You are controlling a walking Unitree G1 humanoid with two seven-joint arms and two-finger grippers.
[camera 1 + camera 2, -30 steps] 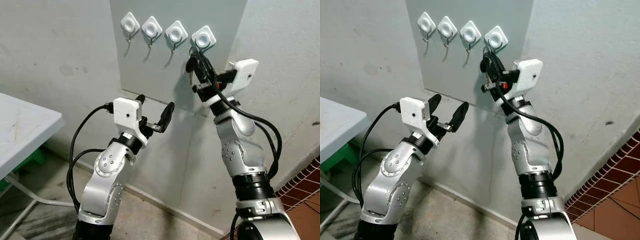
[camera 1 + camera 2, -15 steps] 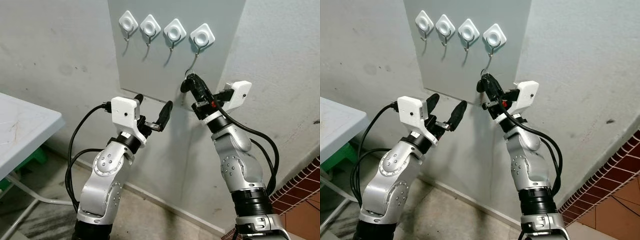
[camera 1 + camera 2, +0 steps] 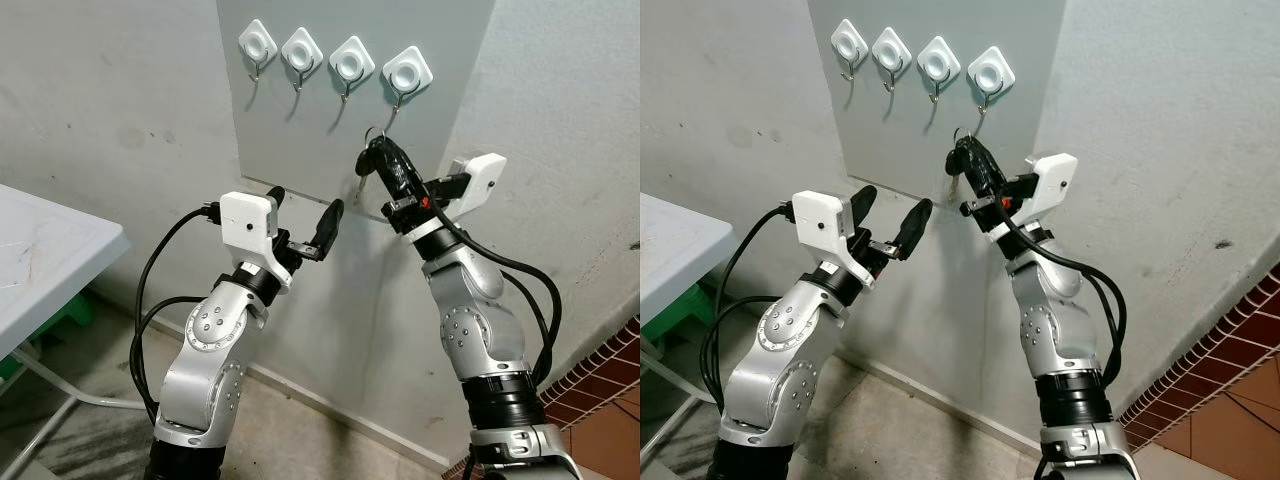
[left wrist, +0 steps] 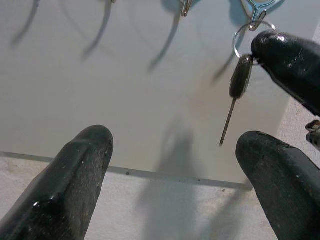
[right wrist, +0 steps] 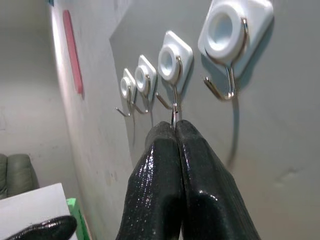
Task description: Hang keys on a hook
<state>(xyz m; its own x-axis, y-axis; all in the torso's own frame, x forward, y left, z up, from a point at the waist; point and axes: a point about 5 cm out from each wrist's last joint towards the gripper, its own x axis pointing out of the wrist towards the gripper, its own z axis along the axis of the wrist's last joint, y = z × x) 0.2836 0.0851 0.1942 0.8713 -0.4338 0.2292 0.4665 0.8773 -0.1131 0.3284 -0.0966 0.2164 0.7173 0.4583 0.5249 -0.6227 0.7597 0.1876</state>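
Observation:
Four white hooks sit in a row on a grey wall panel point(image 3: 290, 140). My right gripper point(image 3: 376, 158) is shut on a bunch of keys point(image 3: 364, 178), just below the rightmost hook point(image 3: 407, 73). The key ring point(image 4: 246, 36) stands up from the fingertips, close under that hook's metal tip; contact cannot be told. A black-headed key point(image 4: 240, 76) hangs from the ring. In the right wrist view the shut fingers point(image 5: 172, 150) pinch the ring's thin edge, with the hooks point(image 5: 174, 59) beyond. My left gripper point(image 3: 306, 205) is open and empty, lower and to the left of the keys, pointing at the panel.
A white table point(image 3: 40, 255) stands at the left with something green point(image 3: 45, 325) under it. Reddish tiles point(image 3: 600, 370) show at the lower right. Black cables loop beside both arms. The three other hooks point(image 3: 301, 50) are bare.
One second ago the right gripper was up at the rightmost hook; it dropped away with the keys, and has since risen a little and shifted left. The left arm barely moved.

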